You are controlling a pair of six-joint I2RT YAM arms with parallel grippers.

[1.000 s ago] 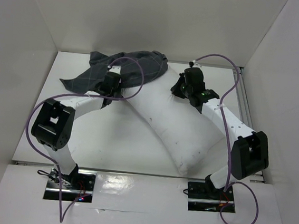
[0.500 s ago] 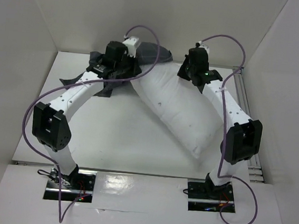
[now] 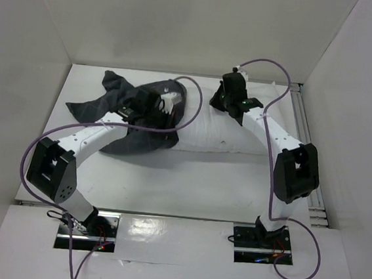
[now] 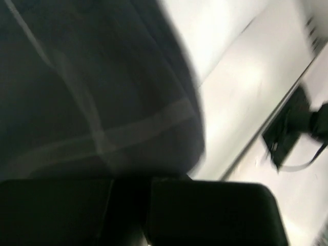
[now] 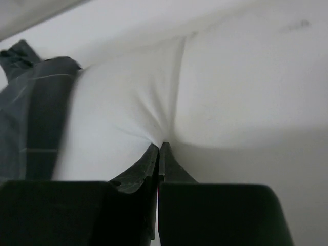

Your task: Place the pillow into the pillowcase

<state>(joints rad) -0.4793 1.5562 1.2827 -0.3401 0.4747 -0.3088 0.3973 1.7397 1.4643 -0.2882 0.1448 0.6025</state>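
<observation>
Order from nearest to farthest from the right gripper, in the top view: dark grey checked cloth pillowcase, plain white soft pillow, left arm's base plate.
1. Plain white soft pillow, pinched by the right gripper.
2. Dark grey checked cloth pillowcase, leftward.
3. Left arm's base plate, near edge.

The left arm and right arm have white links, boxy black joints and looping purple cables.

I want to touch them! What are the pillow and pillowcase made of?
Pillow: matte white cloth over soft stuffing, probably; it puckers where the right fingers pinch it. Pillowcase: thin dark grey woven cloth with pale grid lines, maybe cotton; it lies in limp folds.
</observation>
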